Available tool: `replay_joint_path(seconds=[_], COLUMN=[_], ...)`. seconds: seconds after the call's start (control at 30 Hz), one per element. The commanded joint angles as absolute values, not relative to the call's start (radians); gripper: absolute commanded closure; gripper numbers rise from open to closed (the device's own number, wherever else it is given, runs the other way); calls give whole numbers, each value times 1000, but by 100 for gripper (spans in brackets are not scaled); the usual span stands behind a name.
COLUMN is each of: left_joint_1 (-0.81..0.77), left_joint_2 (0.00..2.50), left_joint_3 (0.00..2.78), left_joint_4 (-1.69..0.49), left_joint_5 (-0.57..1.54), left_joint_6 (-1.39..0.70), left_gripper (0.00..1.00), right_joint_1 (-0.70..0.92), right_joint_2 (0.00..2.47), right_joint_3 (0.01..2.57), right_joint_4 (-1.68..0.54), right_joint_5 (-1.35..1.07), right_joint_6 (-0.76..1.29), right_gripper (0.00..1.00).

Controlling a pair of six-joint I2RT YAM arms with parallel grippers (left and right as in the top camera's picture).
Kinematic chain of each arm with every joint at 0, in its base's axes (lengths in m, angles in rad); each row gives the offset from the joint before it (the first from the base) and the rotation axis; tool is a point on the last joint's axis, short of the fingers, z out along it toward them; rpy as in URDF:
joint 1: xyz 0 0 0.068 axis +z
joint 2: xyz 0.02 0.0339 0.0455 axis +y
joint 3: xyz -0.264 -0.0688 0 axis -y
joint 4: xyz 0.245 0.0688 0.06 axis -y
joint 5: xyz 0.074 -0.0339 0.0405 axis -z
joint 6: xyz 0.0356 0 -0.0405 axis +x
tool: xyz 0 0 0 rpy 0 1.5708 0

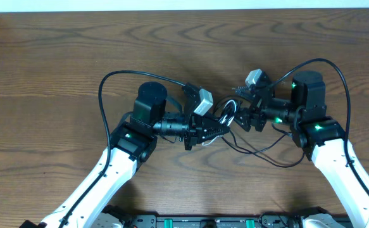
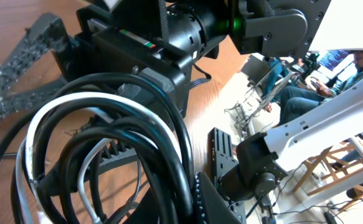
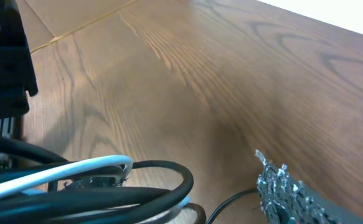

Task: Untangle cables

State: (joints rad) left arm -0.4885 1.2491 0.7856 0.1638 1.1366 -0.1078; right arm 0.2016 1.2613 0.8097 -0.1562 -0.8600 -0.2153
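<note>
The cables (image 1: 227,116), several black cords and one white, form a looped bundle held above the table between my two grippers. My left gripper (image 1: 204,130) is shut on the bundle. In the left wrist view the cables (image 2: 106,124) fill the lower left, pinched between the left gripper's fingers (image 2: 162,183). My right gripper (image 1: 242,119) is open right next to the bundle. In the right wrist view the cables (image 3: 106,186) lie against its left finger, and the right gripper's (image 3: 187,190) other finger stands well apart. Loose black cable strands (image 1: 260,149) trail onto the table below.
The wooden table (image 1: 57,69) spreads around both arms. The thicker black arm wires (image 1: 108,82) arch over each arm. One textured finger of the right gripper (image 2: 19,68) shows in the left wrist view. People and equipment stand past the table edge (image 2: 306,93).
</note>
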Motion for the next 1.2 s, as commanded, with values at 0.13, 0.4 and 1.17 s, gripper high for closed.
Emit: replay_joint_path(seconds=[0.13, 0.4, 1.17], left_joint_1=[-496, -496, -414], left_joint_2=[1248, 1248, 1248], left_joint_3=[802, 802, 802], left_joint_4=[159, 160, 158], left_joint_5=[1107, 1107, 1107], left_joint_6=[-107, -107, -108], left_gripper=[92, 92, 39], right_joint_1=[210, 210, 208], right_joint_2=[1257, 1257, 1257], right_joint_3=[815, 815, 815], right_joint_4=[-99, -99, -109], right_joint_5=[-964, -965, -945], right_joint_6=[-180, -180, -179], right_gripper=[24, 62, 99])
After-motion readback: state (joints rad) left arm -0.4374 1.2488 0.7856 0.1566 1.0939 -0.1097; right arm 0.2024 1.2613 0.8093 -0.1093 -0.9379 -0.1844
